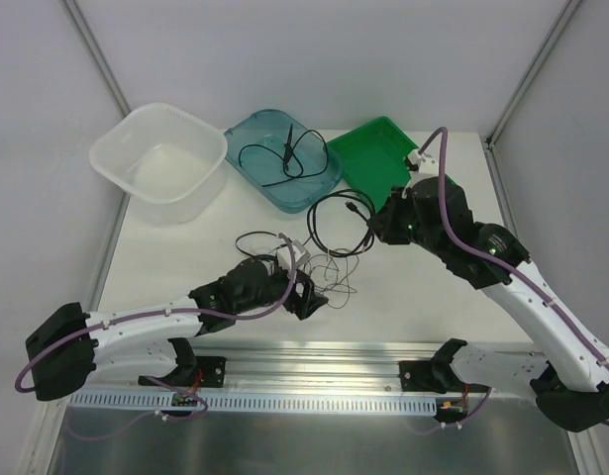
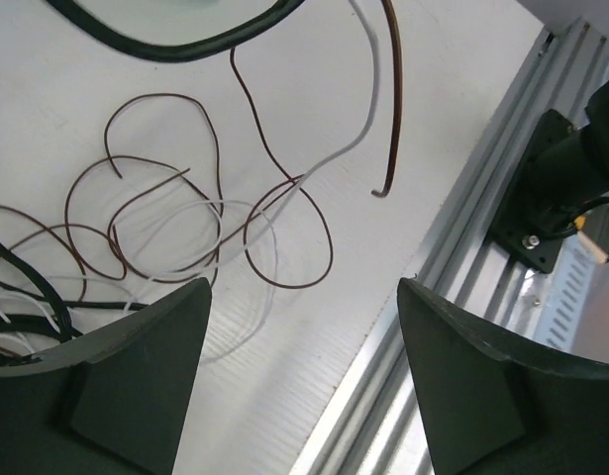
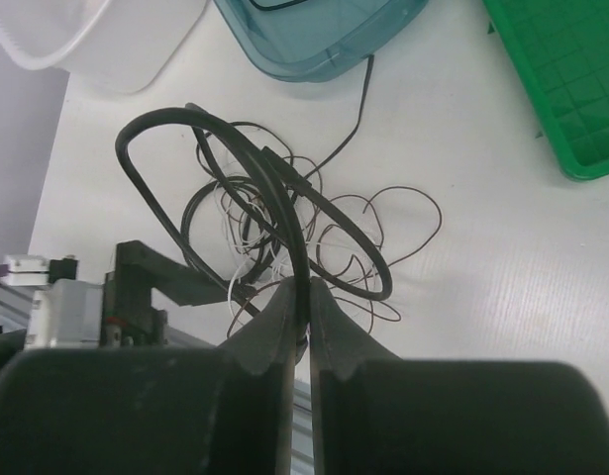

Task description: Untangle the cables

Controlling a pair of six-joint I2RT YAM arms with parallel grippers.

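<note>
- Along the far side of the table (image 1: 413, 297) stand a white tub (image 1: 190, 198), a blue tray (image 1: 314, 193) and a green tray (image 1: 368, 158), side by side.
- Inside the blue tray lies one coiled black cable (image 1: 287, 143).
- At mid-table, near the blue tray, the cables (image 1: 329, 269) lie tangled.
- At the tangle's right, the right gripper (image 3: 302, 297) pinches a thick black loop (image 3: 274, 188), fingers nearly together.
- Over the thin brown wire (image 2: 165, 96) hangs the left gripper (image 2: 302, 287), fingers wide apart, holding nothing.
</note>
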